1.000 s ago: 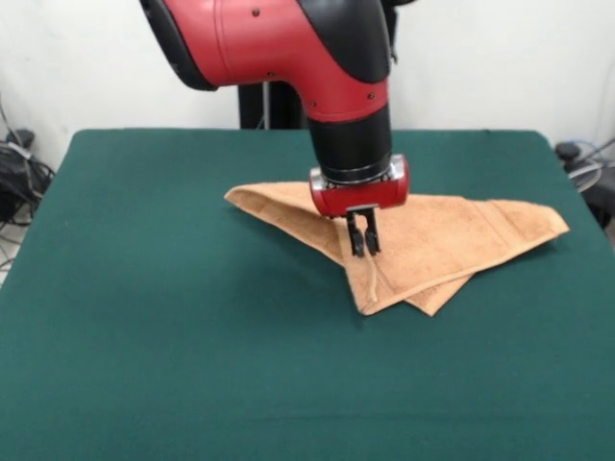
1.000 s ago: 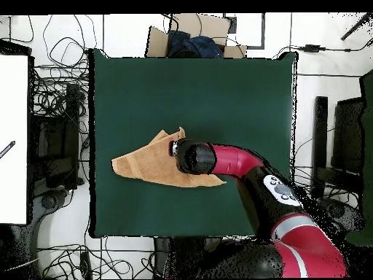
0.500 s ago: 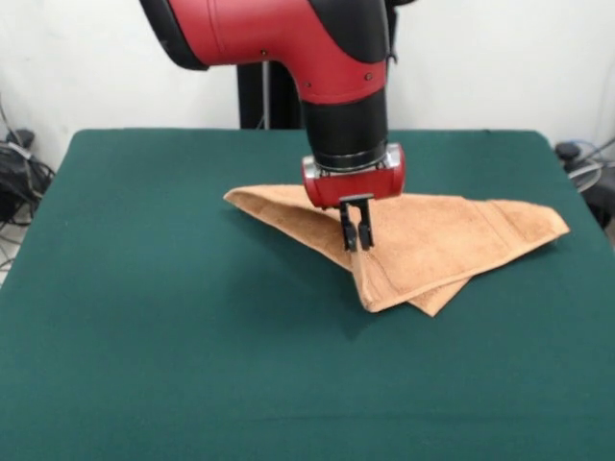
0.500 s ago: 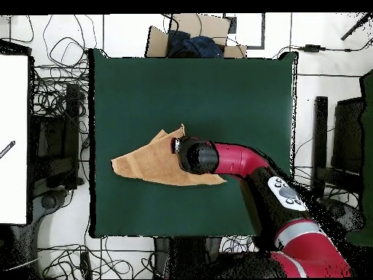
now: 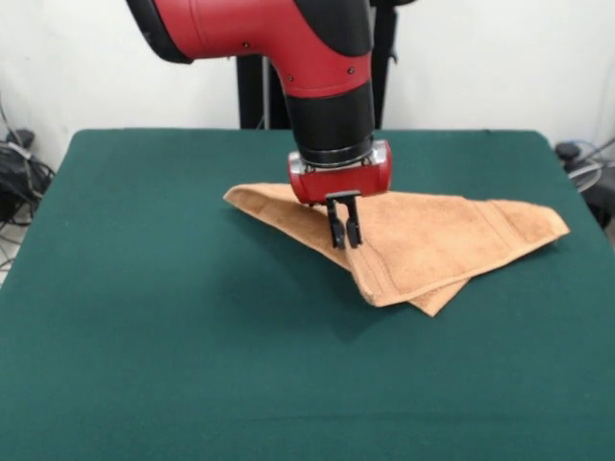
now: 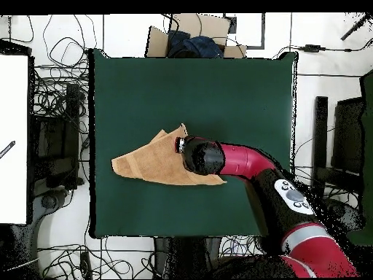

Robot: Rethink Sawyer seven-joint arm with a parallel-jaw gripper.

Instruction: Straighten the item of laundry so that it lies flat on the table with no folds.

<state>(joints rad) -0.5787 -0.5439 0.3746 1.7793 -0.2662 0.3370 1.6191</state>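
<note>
The towel [image 5: 423,240] is seen folded into a triangle right of centre on the table [image 5: 173,336]. The gripper [image 5: 344,223] is held narrow over the fold's left edge; cloth is pinched between its fingers.

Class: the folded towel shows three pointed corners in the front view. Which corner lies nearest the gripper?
The near corner, pointing toward the camera: it lies just below the gripper, while the towel stretches further to its left and right corners.

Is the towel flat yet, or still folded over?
Still folded: the towel lies as a triangle, a second layer's corner poking out under its near edge.
</note>
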